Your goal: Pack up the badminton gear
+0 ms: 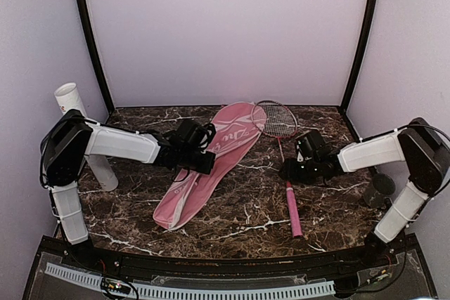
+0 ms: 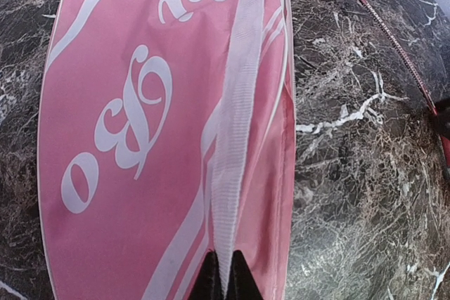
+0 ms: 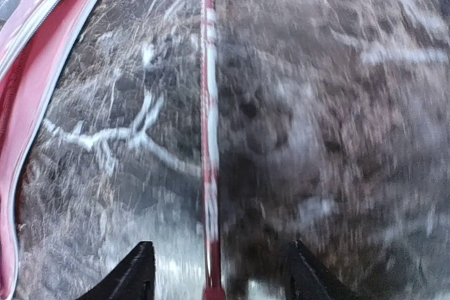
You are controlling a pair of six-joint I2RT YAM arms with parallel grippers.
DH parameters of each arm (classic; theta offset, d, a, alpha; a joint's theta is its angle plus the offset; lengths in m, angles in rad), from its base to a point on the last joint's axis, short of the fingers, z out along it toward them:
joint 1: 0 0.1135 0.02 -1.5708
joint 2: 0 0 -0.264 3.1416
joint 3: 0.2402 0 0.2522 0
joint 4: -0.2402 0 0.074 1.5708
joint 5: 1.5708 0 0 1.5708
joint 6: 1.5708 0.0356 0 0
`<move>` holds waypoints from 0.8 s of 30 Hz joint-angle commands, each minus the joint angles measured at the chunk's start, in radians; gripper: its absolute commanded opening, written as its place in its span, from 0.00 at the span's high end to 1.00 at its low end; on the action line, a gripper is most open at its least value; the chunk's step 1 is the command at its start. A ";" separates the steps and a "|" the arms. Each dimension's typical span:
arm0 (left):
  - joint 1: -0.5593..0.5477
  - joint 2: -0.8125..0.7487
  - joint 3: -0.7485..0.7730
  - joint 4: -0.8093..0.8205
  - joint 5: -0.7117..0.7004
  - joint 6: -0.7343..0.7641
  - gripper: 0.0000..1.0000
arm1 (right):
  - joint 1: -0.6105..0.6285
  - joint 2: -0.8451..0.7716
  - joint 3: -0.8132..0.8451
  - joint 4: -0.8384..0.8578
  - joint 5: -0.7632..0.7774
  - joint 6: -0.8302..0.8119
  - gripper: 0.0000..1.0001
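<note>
My left tool (image 2: 225,266) is clamped on the white webbing strap (image 2: 238,131) of the flat pink racket-shaped fabric bag (image 1: 228,138), which lies on the dark marble counter (image 1: 239,219). My right tool (image 3: 218,265) gapes apart, its fingers on either side of the shaft of the thin red-framed, pink-handled racket (image 1: 293,212) without touching it, just right of the bag.

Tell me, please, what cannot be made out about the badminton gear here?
Top view: whether the racket head lies over or under the pink bag edge; too small.
Top view: the white tube, its middle hidden by the left arm.
Right wrist view: markings on the racket shaft, blurred.
All views: the bag's contents, under fabric.
Left wrist view: most of the left hand, cut off by the bottom edge.
</note>
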 commanded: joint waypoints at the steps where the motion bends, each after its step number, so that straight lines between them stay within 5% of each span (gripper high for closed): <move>1: 0.003 -0.078 -0.021 0.020 0.021 -0.009 1.00 | -0.017 0.136 0.129 -0.095 0.084 -0.123 0.41; 7: 0.003 -0.086 -0.029 0.036 0.043 -0.022 1.00 | -0.034 0.288 0.315 -0.130 0.138 -0.193 0.56; 16: 0.003 -0.084 -0.020 0.043 0.051 -0.041 1.00 | -0.037 0.304 0.390 -0.197 0.174 -0.193 1.00; 24: 0.004 -0.071 0.022 0.039 0.031 -0.070 1.00 | 0.010 -0.036 0.141 -0.320 0.092 -0.140 1.00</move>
